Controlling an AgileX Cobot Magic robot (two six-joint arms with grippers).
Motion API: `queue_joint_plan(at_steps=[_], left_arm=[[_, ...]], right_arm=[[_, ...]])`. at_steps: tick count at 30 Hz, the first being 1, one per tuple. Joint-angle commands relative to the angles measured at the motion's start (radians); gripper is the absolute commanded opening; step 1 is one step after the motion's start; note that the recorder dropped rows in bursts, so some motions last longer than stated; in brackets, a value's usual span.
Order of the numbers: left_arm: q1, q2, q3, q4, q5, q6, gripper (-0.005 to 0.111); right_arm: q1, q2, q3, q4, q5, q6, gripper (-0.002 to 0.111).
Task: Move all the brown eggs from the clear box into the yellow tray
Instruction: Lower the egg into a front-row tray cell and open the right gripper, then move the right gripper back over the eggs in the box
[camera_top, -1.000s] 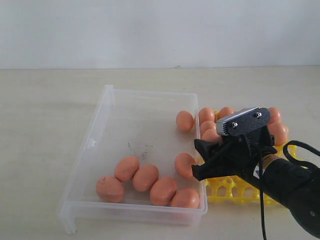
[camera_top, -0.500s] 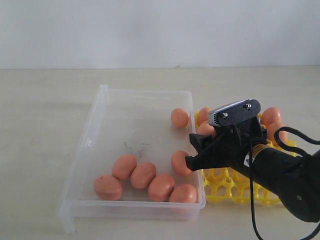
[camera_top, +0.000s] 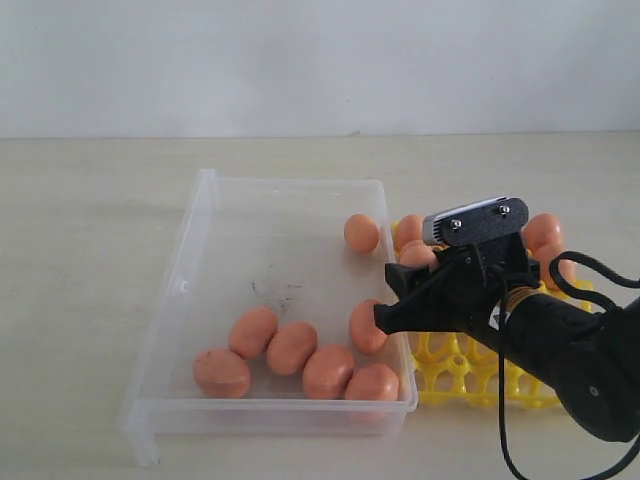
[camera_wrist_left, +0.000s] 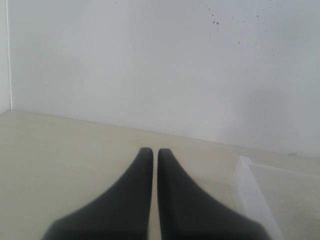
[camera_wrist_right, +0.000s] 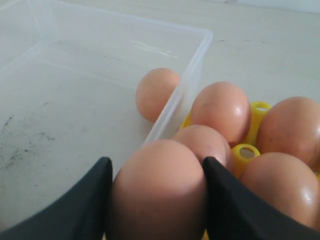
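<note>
R pincer (camera_wrist_right: 156, 167) is clamped on one egg (camera_top: 365, 327). In the R wrist view both dark fingers (camera_wrist_right: 82, 202) press its sides, w/ the egg filling the gap btwn them. That egg is out of the box (camera_top: 190, 250), at the tray's edge just past the wall that faces the tray (camera_top: 452, 378). Can't tell if it rests on the tray or is just off it.

Eggs in the box:
- One (camera_top: 362, 233) sits alone by the far corner on the tray side, near the wall.
- Another is close against the wall that faces the tray, approx midway along that wall.
- Five more (camera_top: 292, 347) are bunched in a loose row along the near wall, touching or nearly touching each other.
- The last one (camera_top: 372, 382) of that row is in the near corner on the tray side.

Box floor has dark smudges (camera_top: 275, 292) approx mid-floor.

Tray lies just beside the box, touching or all but touching its wall. Several eggs (camera_top: 541, 232) sit in its cups toward the far end. R arm (camera_top: 560, 345) covers part of the tray, so no exact count. Bare yellow lattice shows at the near end.

L pincer (camera_wrist_left: 151, 150) has its fingers together, only a hairline slit btwn them, nothing gripped. It hangs over the table (camera_wrist_left: 60, 150), w/ one corner of the box just off to its side.
</note>
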Motion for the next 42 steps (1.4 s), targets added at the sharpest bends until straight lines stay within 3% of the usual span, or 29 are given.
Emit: queue_joint_plan(at_steps=[1,12,21,24,30,32,39,42], left_arm=[[-0.002,-0.002,0.003,-0.009,-0.003,-0.009,0.004],[-0.002,-0.002,0.003,-0.009,-0.003,-0.009,0.004],[-0.002,-0.002,0.003,-0.009,-0.003,-0.009,0.004],[-0.002,-0.002,0.003,-0.009,-0.003,-0.009,0.004],[-0.002,-0.002,0.003,-0.009,-0.003,-0.009,0.004],[-0.002,-0.002,0.003,-0.009,-0.003,-0.009,0.004],[-0.002,-0.002,0.003,-0.009,-0.003,-0.009,0.004],[-0.002,-0.002,0.003,-0.009,-0.003,-0.009,0.004]], right_arm=[[-0.004,0.005,0.004,0.032,0.032,0.005,0.0],[-0.004,0.005,0.004,0.083,-0.023,0.048,0.0],[-0.004,0.005,0.004,0.077,0.044,0.008,0.001],[-0.004,0.005,0.004,0.065,0.044,0.008,0.01],[-0.004,0.005,0.004,0.055,0.051,0.038,0.047],[-0.004,0.005,0.004,0.055,0.059,0.06,0.054],[-0.002,-0.023,0.004,0.055,0.08,0.058,0.054],[-0.002,-0.148,0.004,0.055,0.096,0.02,0.054]])
